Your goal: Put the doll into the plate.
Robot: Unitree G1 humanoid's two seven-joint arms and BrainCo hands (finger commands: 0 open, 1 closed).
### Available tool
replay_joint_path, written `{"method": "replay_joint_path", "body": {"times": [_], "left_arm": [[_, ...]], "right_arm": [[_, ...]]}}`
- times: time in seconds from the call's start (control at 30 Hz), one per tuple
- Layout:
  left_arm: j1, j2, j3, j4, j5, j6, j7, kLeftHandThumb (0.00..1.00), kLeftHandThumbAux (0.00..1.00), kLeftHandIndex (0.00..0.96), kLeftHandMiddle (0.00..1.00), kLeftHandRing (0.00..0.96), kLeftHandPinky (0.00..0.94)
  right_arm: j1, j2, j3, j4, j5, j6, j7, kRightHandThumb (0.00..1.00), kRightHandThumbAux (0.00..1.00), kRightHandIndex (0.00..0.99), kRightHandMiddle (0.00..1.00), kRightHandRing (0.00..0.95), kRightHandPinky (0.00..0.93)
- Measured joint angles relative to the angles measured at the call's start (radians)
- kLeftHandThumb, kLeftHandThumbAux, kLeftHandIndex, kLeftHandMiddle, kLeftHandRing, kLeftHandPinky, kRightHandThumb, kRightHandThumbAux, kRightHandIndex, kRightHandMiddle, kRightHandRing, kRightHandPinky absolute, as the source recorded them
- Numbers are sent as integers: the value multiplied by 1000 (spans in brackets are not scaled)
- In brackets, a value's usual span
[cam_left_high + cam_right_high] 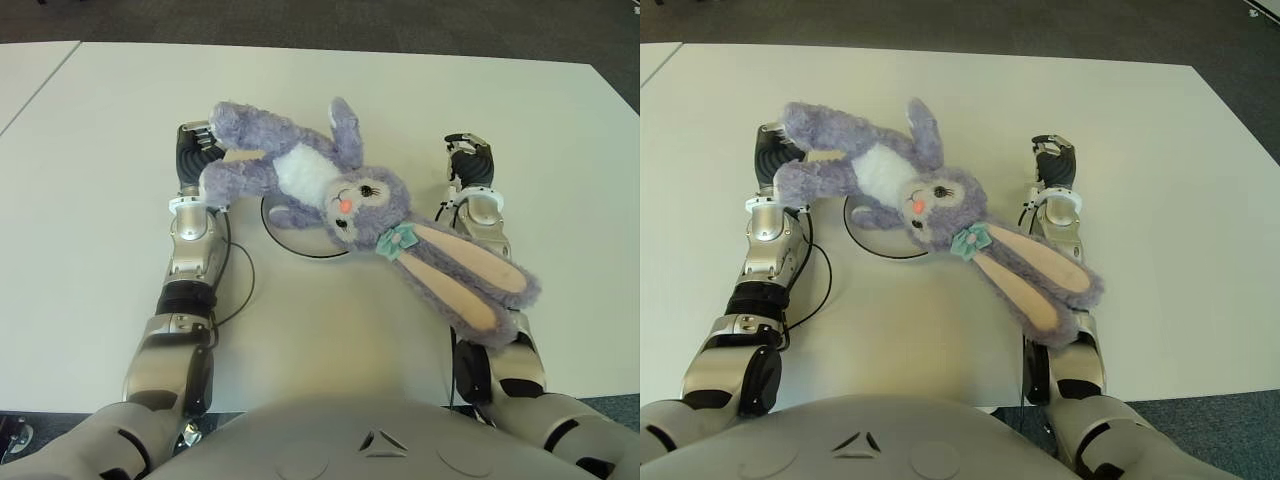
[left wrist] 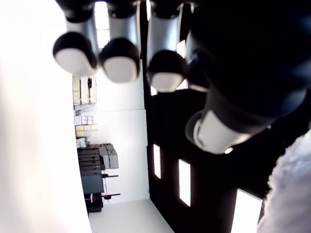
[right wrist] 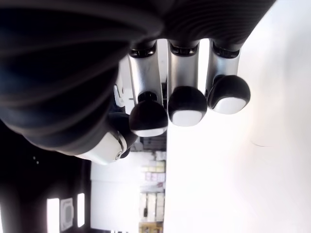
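So the doll is a purple plush bunny with a white belly, a pink nose, a little teal bow and really long floppy ears. It's sprawled across the white table, torso and head lying over the plate, which is a flat white disc with a dark rim, mostly hidden underneath. One leg is draped against the left hand, and the ears trail over the right forearm toward the table edge.

My guess on handling: super light, squishy, not fragile, fuzzy enough that it won't slip, but it'll flop wherever it isn't supported. I'd grab the chunky torso or head, not an ear or paw, or the rest just dangles.

The left hand has its fingers loosely curled with nothing between them, fur just beside it. The right hand sits past the ears, fingers relaxed and empty too.
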Motion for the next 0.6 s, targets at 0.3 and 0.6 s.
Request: {"method": "replay_joint_path", "body": {"times": [0.3, 0.6], "left_arm": [[-10, -8, 20, 19, -15, 0, 2, 457, 801, 829, 902, 906, 894], [-28, -8, 37, 56, -9, -16, 42, 439, 801, 819, 899, 902, 896]], "right_arm": [[-22, -24, -9, 45, 0, 2, -1, 724, 713, 441, 879, 877, 884], [-18, -24, -15, 44, 11, 1, 6, 721, 714, 440, 885, 885, 892]]}}
